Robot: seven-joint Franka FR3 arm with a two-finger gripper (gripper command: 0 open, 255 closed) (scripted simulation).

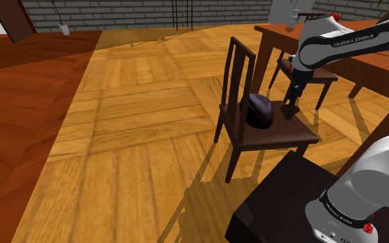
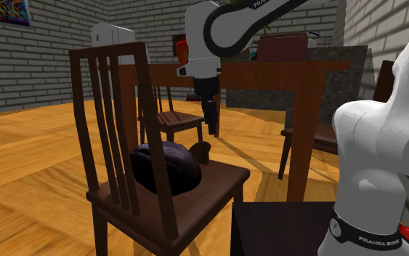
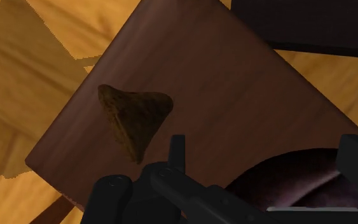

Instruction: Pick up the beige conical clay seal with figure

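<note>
Wrist view: seal (image 3: pixel 136 121) on chair (image 3: pixel 234 83), gripper (image 3: pixel 268 143) spread above it.
Dark lump (image 3: pixel 285 184) sits just beside seal.

In the shoulder view, a chair (image 1: pixel 277 136) stands on the floor (image 1: pixel 137 138). On its seat, a rounded lump (image 1: pixel 260 112) lies near the backrest. The conical seal (image 2: pixel 200 151) lies just beside the lump, at its 3 o'clock. The tool (image 1: pixel 289 109) hangs over the seal. A tabletop (image 1: pixel 372 65) stands at the chair's 1 o'clock, with a second chair (image 1: pixel 311 74) on its far side. The stand (image 1: pixel 289 200) sits at the chair's 5 o'clock.
</note>
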